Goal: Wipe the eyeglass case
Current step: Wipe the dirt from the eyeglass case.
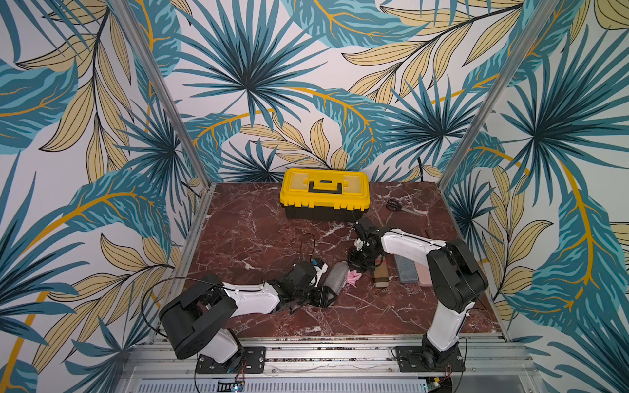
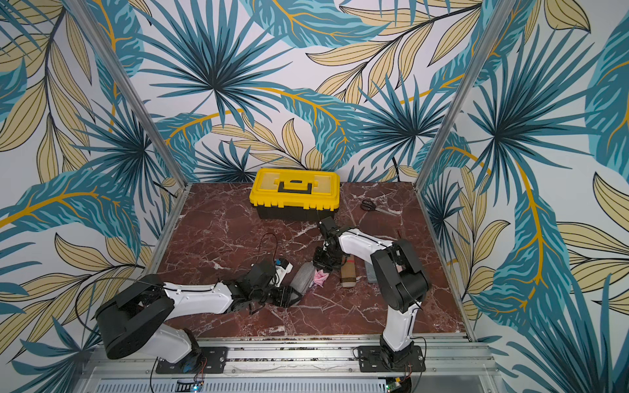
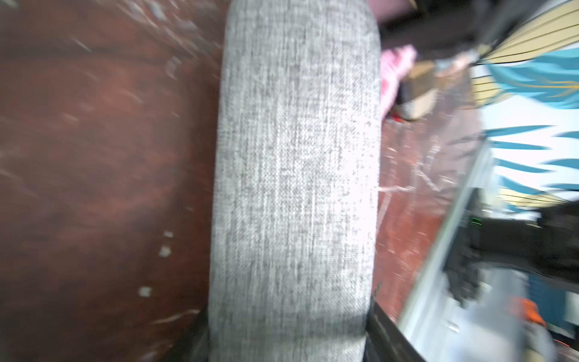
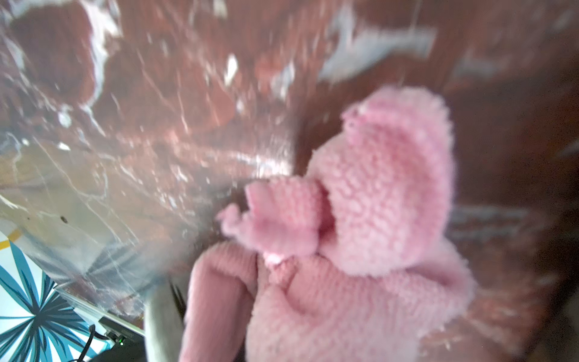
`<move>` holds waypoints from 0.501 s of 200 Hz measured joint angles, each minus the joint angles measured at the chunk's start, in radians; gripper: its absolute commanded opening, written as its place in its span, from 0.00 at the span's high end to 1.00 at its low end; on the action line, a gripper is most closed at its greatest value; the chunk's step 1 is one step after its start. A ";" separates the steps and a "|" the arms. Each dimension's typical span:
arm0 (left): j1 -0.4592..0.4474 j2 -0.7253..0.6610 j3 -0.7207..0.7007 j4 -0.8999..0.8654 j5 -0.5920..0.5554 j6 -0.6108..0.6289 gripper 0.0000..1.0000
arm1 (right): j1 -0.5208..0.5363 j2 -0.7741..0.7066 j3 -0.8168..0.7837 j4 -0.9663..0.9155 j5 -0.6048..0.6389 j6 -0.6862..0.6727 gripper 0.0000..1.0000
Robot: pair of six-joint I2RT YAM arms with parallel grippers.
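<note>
Grey eyeglass case (image 1: pixel 336 277) at table's centre-front, near end clamped in left gripper (image 1: pixel 325 295). Pink cloth (image 1: pixel 353 277) just beside it, pinched in right gripper (image 1: pixel 354 266). Rightward: tan case (image 1: pixel 381 276), blue-grey case (image 1: pixel 405 268), pink case (image 1: pixel 424 275), crowding. Yellow toolbox (image 1: pixel 325 192), scissors (image 1: pixel 394 205) at back edge. Open marble table (image 1: pixel 245 238) leftward.

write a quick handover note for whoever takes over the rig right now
Left gripper: shut on the grey eyeglass case, gripping it by one end.
Right gripper: shut on the pink cloth, which sits against the case's side in both top views.
Done: case and cloth are both in hand and next to each other.
Left: wipe the case. The pictures do not show how much has been wiped.
</note>
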 measured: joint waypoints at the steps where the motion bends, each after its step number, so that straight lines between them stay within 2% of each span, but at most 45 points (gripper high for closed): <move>1: 0.002 0.000 -0.002 0.003 0.005 -0.002 0.96 | 0.000 0.001 0.002 0.000 0.000 0.000 1.00; 14: 0.042 0.012 -0.047 0.100 0.097 -0.052 1.00 | 0.002 0.019 0.022 0.011 -0.002 0.001 1.00; 41: 0.107 0.064 -0.079 0.226 0.221 -0.124 1.00 | 0.003 0.031 0.026 0.061 -0.027 0.022 1.00; 100: 0.141 0.117 -0.087 0.315 0.288 -0.180 1.00 | 0.002 0.004 -0.031 0.166 -0.043 0.080 1.00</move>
